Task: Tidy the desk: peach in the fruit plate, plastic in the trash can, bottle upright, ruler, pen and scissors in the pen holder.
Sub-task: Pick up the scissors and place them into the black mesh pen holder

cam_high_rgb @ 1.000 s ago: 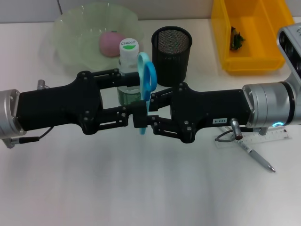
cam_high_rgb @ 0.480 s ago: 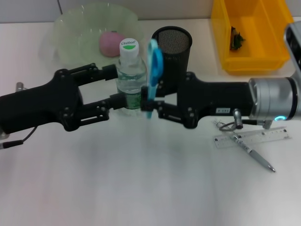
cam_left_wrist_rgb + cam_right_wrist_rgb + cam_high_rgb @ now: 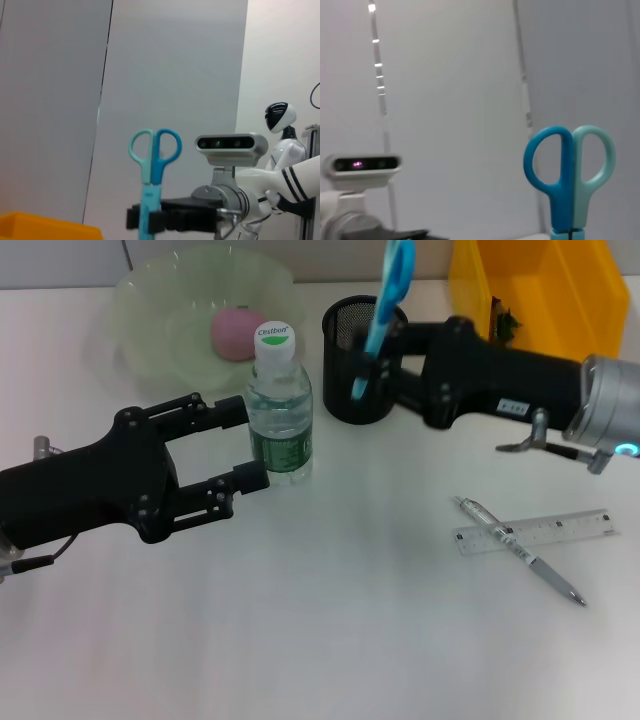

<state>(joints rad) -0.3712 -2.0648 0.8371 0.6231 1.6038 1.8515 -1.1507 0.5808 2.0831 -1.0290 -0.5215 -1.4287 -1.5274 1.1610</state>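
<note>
My right gripper (image 3: 368, 370) is clamped on one pair of blue scissors (image 3: 385, 300), held upright, handles up, over the black mesh pen holder (image 3: 364, 358) near the desk's (image 3: 320, 640) far edge. Just beside it stands one upright bottle (image 3: 279, 405), beyond the tips of the spread, empty fingers of my left gripper (image 3: 245, 440). One pink peach (image 3: 235, 333) lies in the green fruit plate (image 3: 140, 310) at the far left corner. A yellow bin (image 3: 530, 315) sits at the far right. One pen (image 3: 520, 562) lies across one ruler (image 3: 535, 531) toward the right edge. The near half of the desk is open.
</note>
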